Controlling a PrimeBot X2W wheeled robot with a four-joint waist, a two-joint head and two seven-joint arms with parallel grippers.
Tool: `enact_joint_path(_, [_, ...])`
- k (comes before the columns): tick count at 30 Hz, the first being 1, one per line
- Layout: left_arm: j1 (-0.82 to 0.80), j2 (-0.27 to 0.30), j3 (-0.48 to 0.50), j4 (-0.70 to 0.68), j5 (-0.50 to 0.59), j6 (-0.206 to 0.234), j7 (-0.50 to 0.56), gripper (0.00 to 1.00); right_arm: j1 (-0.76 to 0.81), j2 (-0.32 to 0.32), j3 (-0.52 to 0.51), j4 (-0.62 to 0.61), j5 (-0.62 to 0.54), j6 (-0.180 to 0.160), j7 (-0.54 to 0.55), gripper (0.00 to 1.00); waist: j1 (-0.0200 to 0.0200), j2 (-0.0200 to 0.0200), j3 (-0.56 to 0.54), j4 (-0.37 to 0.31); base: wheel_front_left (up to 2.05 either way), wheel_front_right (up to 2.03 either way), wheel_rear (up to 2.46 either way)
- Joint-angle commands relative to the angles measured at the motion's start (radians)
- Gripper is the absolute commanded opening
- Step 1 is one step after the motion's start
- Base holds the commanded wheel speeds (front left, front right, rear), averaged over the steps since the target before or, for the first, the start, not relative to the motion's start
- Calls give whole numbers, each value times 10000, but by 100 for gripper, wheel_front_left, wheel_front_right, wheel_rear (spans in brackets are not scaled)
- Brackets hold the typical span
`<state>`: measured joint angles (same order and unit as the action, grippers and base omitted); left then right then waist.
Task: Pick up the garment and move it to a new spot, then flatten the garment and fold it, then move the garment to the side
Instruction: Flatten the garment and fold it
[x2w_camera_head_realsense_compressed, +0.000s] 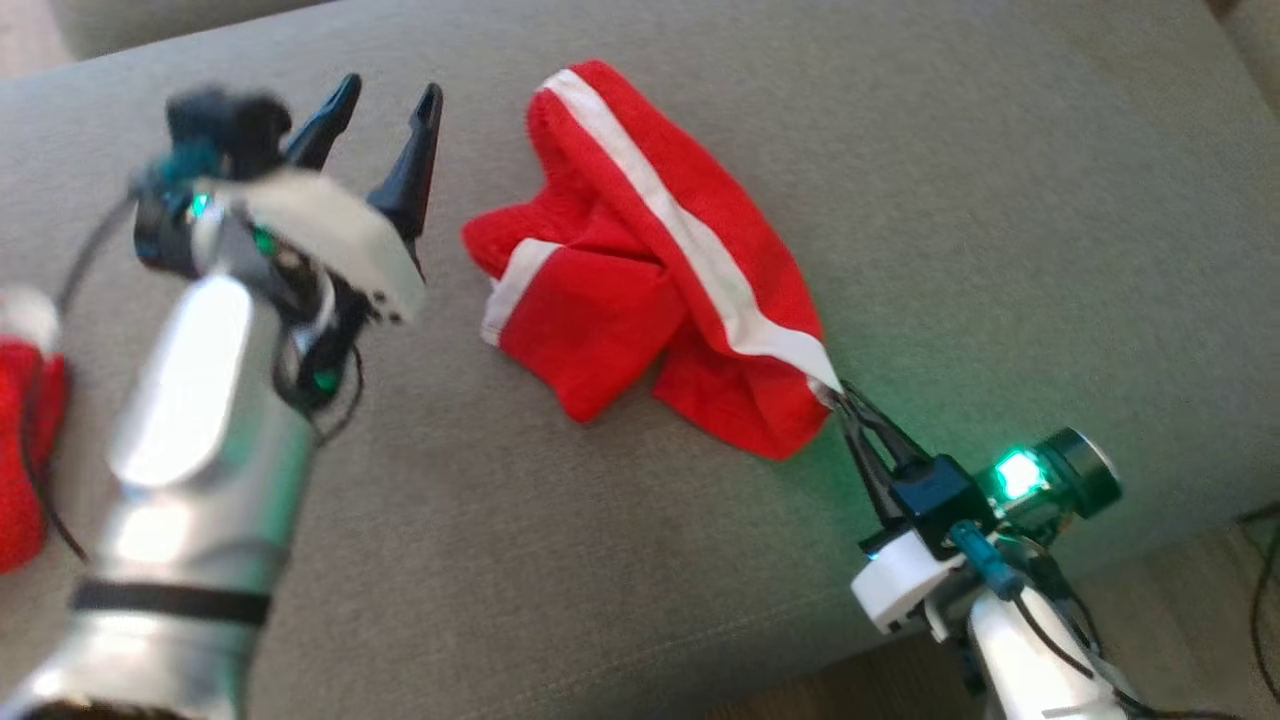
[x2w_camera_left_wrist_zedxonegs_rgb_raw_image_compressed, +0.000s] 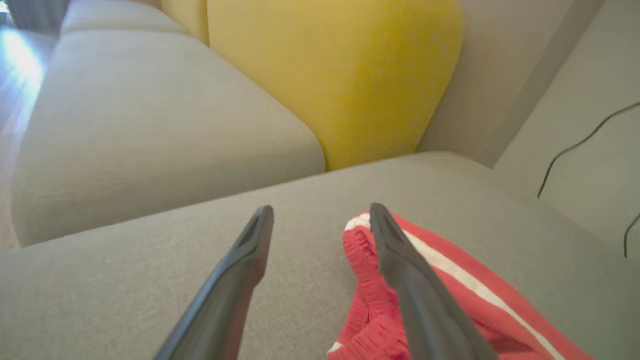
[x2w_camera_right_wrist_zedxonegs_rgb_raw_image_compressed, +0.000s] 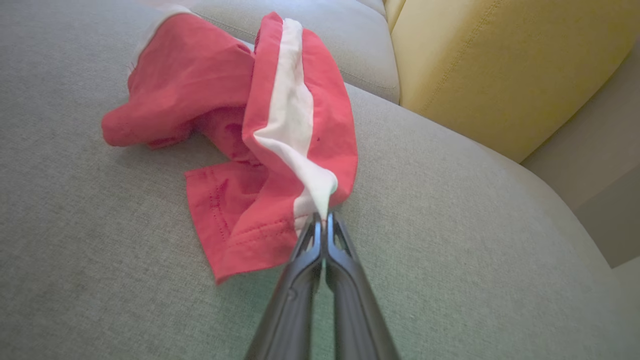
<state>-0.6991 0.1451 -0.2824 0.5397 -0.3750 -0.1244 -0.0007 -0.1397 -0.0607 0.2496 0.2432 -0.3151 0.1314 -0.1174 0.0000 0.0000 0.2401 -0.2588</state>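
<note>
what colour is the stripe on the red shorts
White stripe on the red shorts; right wrist view shows it best.

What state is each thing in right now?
Red fabric garment with a white stripe: crumpled on the grey fabric sofa cushion, pinched at the stripe's end.
Right end effector: shut on the garment.
Left end effector: open, holding nothing.
Second red cloth bundle, left edge: lying loose, ungripped.

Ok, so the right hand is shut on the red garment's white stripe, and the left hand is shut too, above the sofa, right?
Not quite. The left hand is open, spread wide above the sofa, as the left wrist view shows. The right hand is indeed shut on the garment at its white stripe.
</note>
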Motion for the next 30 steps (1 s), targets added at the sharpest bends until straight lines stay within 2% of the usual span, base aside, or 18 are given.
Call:
enact_joint_path(1, [-596, 401, 52, -242, -257, -53, 313, 100, -363, 91, 278, -243, 74, -7, -144, 0, 0, 0, 221, -274, 0, 0, 0])
enact_joint_path(7, [-2156, 2021, -1777, -102, -2364, -60, 3148, 100, -949, 101, 1013, -130, 740, -7, -396, 0, 0, 0, 768, -936, 0, 0, 0])
enact_joint_path(11, [-2983, 2925, -2706, -157, -3119, -61, 4284, 100, -1249, 102, 1358, -136, 1013, -7, -538, 0, 0, 0, 1145, -1268, 0, 0, 0])
enact_joint_path(15, [-3610, 3521, -3618, -288, -3718, -62, 4937, 100, -1422, 103, 1658, -155, 1233, -7, -650, 0, 0, 0, 1456, -1532, 0, 0, 0])
enact_joint_path(21, [-4434, 3925, -4512, -169, -4409, -62, 5207, 100, -1595, 103, 2054, -164, 1478, -7, -755, 0, 0, 0, 1789, -1826, 0, 0, 0])
enact_joint_path(30, [-5282, 3790, -5167, 353, -5439, -63, 5154, 100, -1787, 104, 2529, -197, 1763, -7, -843, 0, 0, 0, 2035, -2136, 0, 0, 0])
